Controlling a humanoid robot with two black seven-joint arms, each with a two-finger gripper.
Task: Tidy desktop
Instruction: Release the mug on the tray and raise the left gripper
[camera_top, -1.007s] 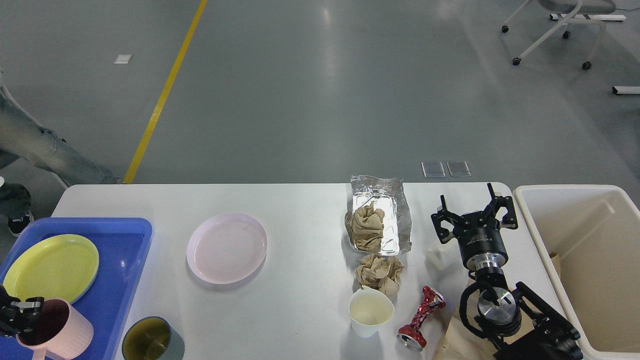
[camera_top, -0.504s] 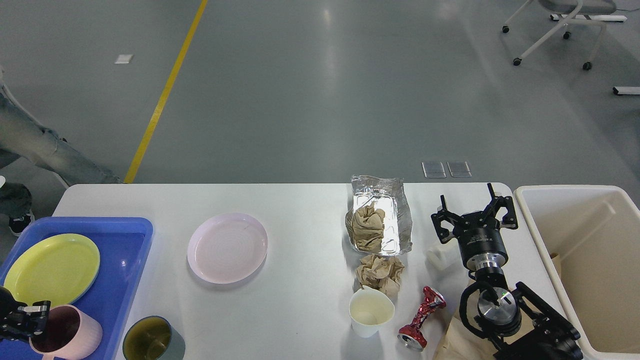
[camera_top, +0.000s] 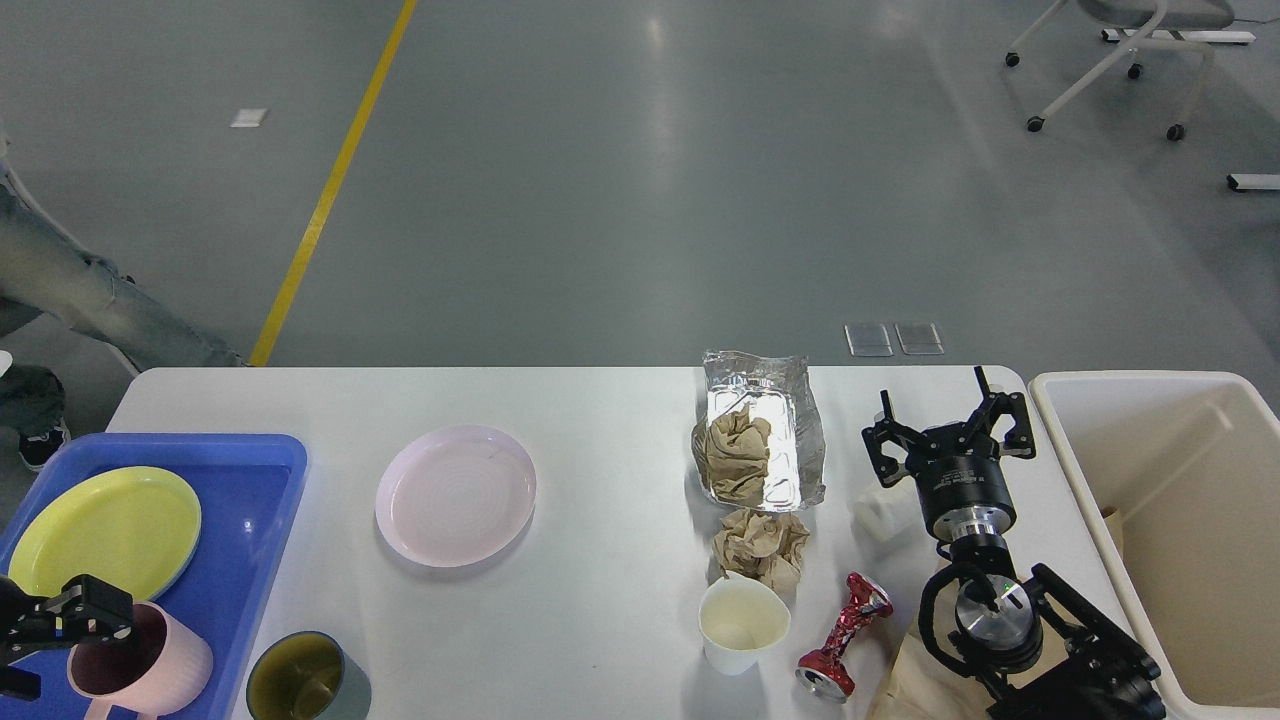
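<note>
Desktop smooth matt white; tray glossy blue plastic; container crinkled shiny foil; wads rough brown paper; cup probably matt paper

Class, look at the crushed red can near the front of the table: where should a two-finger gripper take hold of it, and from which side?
Grip the crushed red can at its pinched waist, coming down from above. It lies on its side on the desktop, ends flared, middle twisted narrow, so the fingers would probably close best across that middle. The open right gripper is nearest.
</note>
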